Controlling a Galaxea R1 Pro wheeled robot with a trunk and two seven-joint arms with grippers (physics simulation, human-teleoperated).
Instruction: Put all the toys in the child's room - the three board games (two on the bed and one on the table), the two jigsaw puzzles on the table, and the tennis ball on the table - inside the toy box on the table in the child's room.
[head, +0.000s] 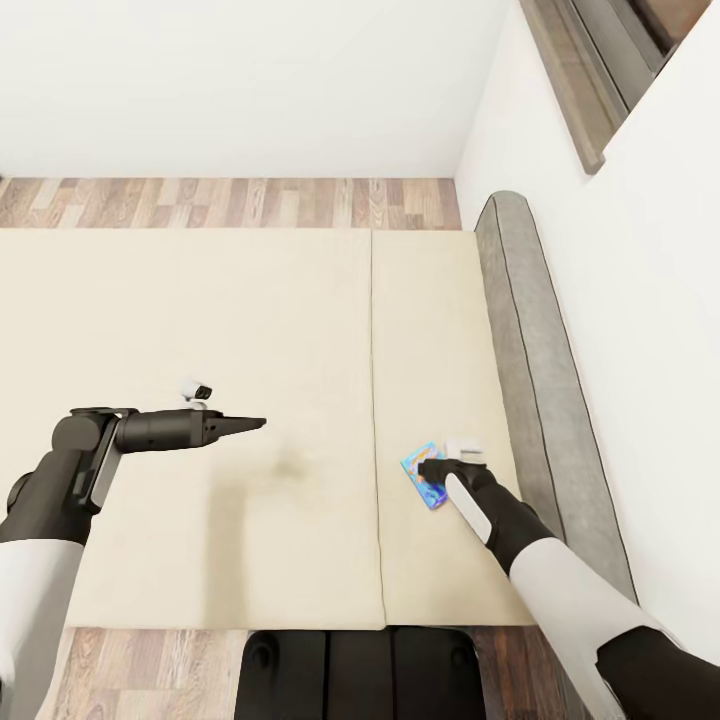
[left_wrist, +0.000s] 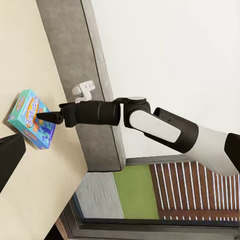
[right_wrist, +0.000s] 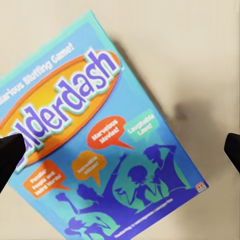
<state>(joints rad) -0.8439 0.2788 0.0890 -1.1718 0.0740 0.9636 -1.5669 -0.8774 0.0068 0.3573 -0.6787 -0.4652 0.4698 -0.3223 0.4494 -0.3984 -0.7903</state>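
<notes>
Because the blue board game lay flat on the beige bed near the grey headboard, the right hand hung over it with fingers spread wide, one over the cover, nothing held. Its cover bore an orange oval and purple silhouettes. The idle left hand's fingers were apart.

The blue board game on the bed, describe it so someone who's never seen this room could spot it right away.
Find the wide beige bed and follow it toward the grey headboard by the white wall. Near that side lies a flat bright blue board game, right under the right end effector. Its cover carries purple lettering on an orange oval, the only colourful thing on the mattress.
</notes>
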